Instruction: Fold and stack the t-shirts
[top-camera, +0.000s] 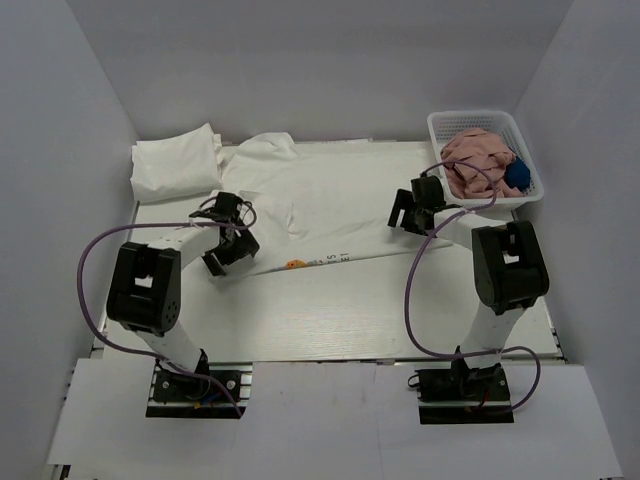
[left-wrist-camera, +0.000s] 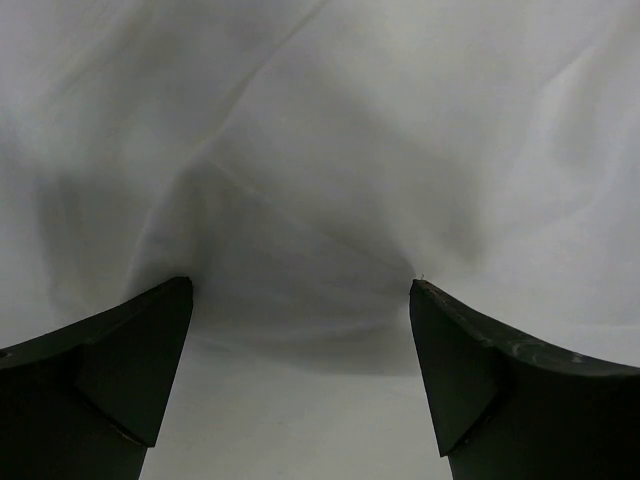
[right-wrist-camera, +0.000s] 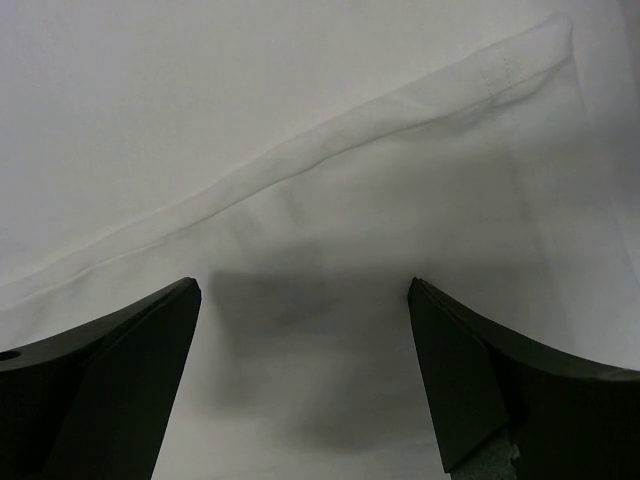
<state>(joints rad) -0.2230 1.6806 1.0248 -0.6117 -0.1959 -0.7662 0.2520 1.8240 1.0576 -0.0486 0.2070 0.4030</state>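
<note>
A white t-shirt (top-camera: 330, 200) lies partly folded across the middle of the table, with an orange print (top-camera: 293, 265) and dark lettering at its near edge. A folded white bundle (top-camera: 175, 165) sits at the back left. My left gripper (top-camera: 228, 250) is open, right over the shirt's left part; its view shows wrinkled white cloth (left-wrist-camera: 320, 170) between the spread fingers (left-wrist-camera: 140, 360). My right gripper (top-camera: 410, 212) is open, low over the shirt's right edge; its view shows a stitched hem (right-wrist-camera: 330, 140) beyond the fingers (right-wrist-camera: 470, 370).
A white plastic basket (top-camera: 440, 135) at the back right holds pink cloth (top-camera: 478, 158) and something blue (top-camera: 515, 175). White walls close in the left, back and right sides. Purple cables loop from both arms.
</note>
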